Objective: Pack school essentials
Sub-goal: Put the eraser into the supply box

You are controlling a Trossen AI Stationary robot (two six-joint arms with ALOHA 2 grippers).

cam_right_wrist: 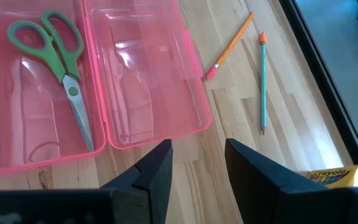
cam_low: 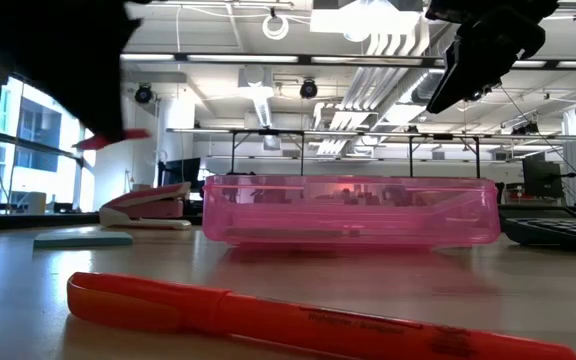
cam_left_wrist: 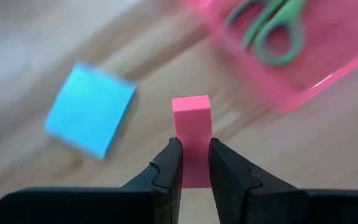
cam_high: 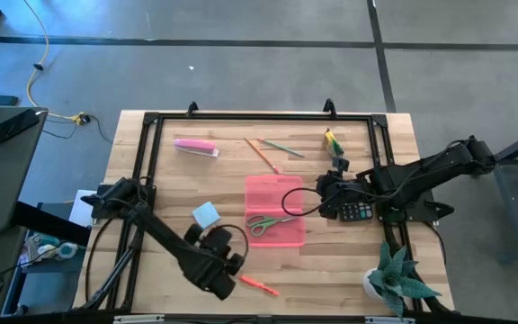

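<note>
Holding a small pink eraser block (cam_left_wrist: 191, 124) between its fingertips, the left gripper (cam_left_wrist: 195, 163) hangs above the wooden table (cam_high: 331, 270), just off the near corner of the open pink pencil case (cam_high: 274, 200). Its jaws are pinched on the lower part of the block, which sticks up straight between them. The block looks light, stiff and a bit rubbery, so I'd guess it won't slip much; gripping it across the narrow faces like this seems right.

The green-handled scissors (cam_right_wrist: 58, 56) already lie in one half of the case. They're rigid and flat, so the handles would be the spot to grab. The light-blue note pad (cam_high: 206, 214) sits on the table beside the left gripper, and the orange-red pen (cam_high: 257, 285) lies near the front edge. Two pencils (cam_right_wrist: 247, 68) lie beyond the case.

The right gripper (cam_right_wrist: 197, 165) waits with jaws spread and empty by the case's far side, near the black calculator (cam_high: 357, 212).
</note>
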